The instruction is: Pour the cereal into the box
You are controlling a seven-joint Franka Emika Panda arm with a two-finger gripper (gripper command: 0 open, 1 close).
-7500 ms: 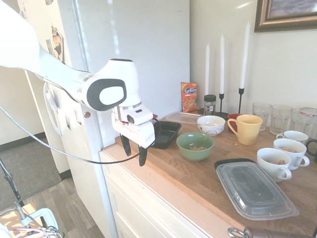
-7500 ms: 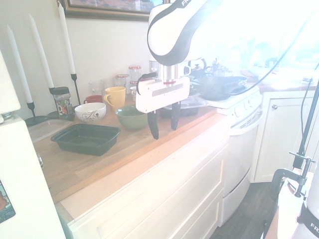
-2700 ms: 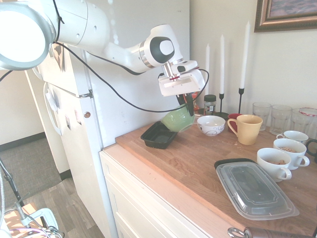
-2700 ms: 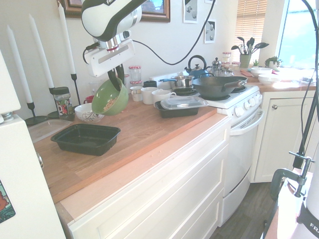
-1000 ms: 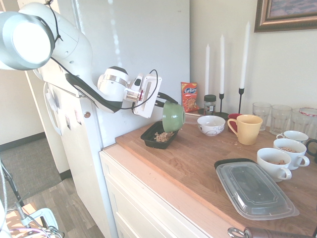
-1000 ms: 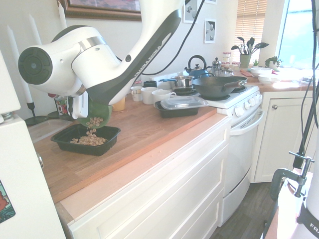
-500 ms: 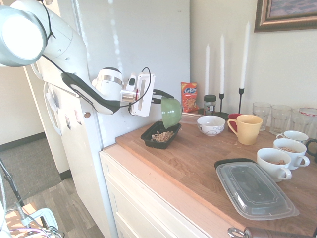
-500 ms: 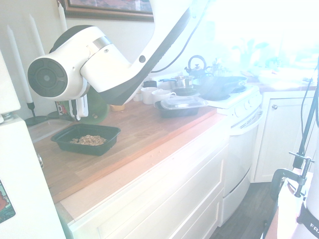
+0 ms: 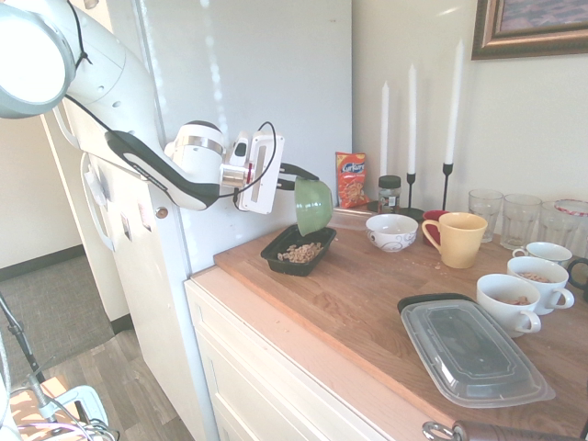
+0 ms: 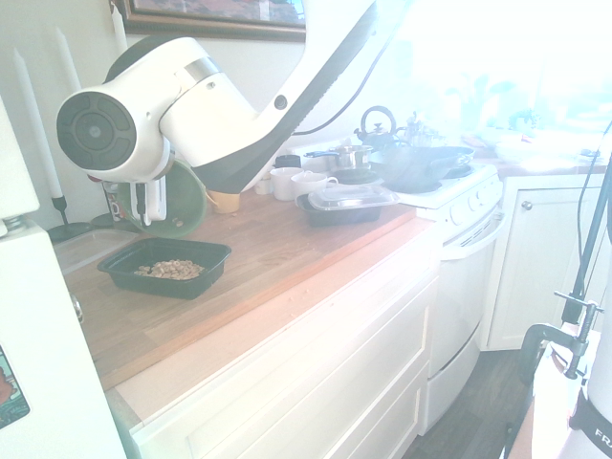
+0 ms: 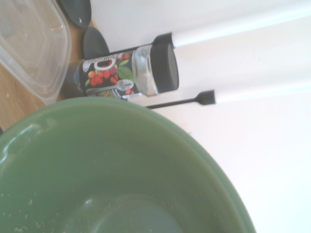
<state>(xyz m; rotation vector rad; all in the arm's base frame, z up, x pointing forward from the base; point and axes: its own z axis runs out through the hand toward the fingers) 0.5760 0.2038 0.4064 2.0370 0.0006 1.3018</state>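
Your tool grips the green bowl, tipped beside and above the black box, where the cereal lies heaped. Crumbs cling inside the bowl; swing it away still tilted and they could scatter on the surface. Lower it carelessly and its rim might knock the box.
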